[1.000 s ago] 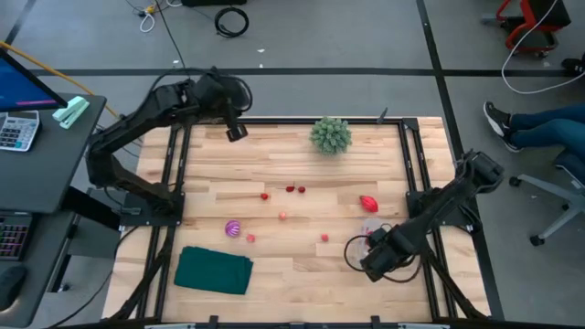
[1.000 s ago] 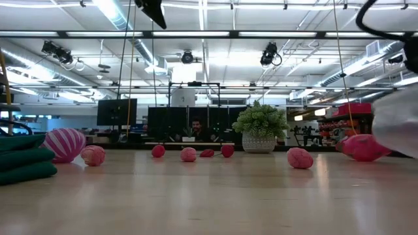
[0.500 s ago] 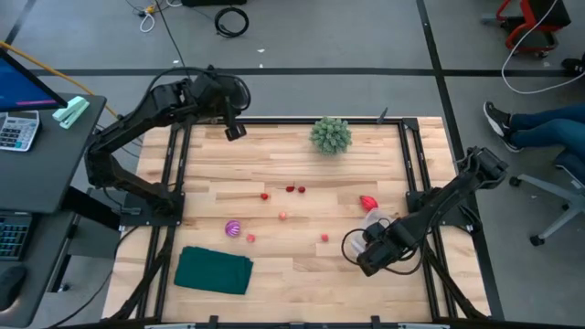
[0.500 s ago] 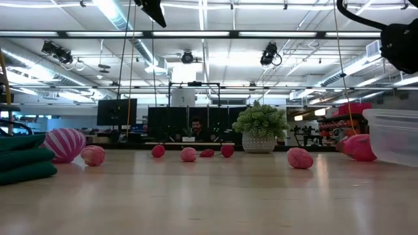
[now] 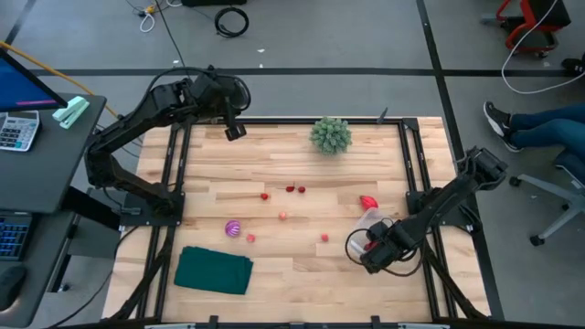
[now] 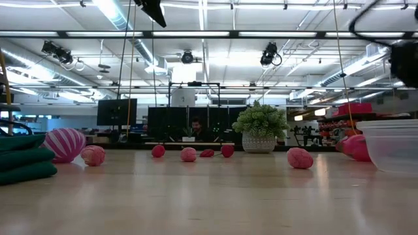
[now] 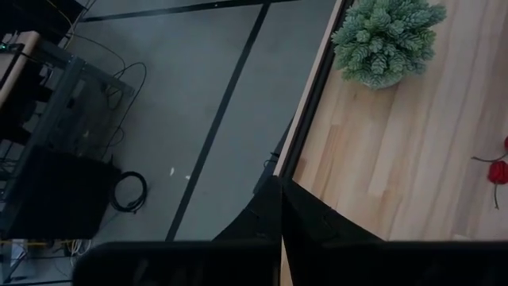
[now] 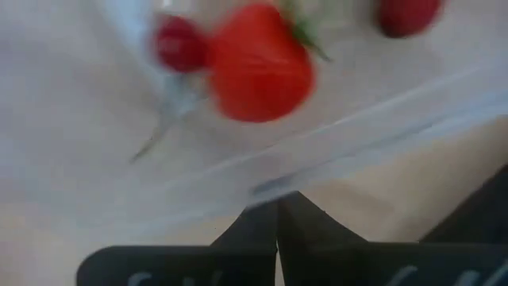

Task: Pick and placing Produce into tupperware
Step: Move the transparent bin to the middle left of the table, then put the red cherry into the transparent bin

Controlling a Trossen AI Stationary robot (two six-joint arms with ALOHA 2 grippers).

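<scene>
Flanking the tupperware: red produce beside it, potted plant beyond, green cloth well apart; right gripper clenched at its rim, left gripper clenched, on wooden table.

clear rectangular plastic tub: right side, just beside large red strawberry-like piece | small red berry pieces: scattered mid-table | purple-striped ball: left of centre

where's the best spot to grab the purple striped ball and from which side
Probably from straight above, fingers closing across its middle. The purple striped ball is round, so any axis works, but a small red piece lies close beside it, toward the middle of the table; set the fingers clear of that side.
</scene>
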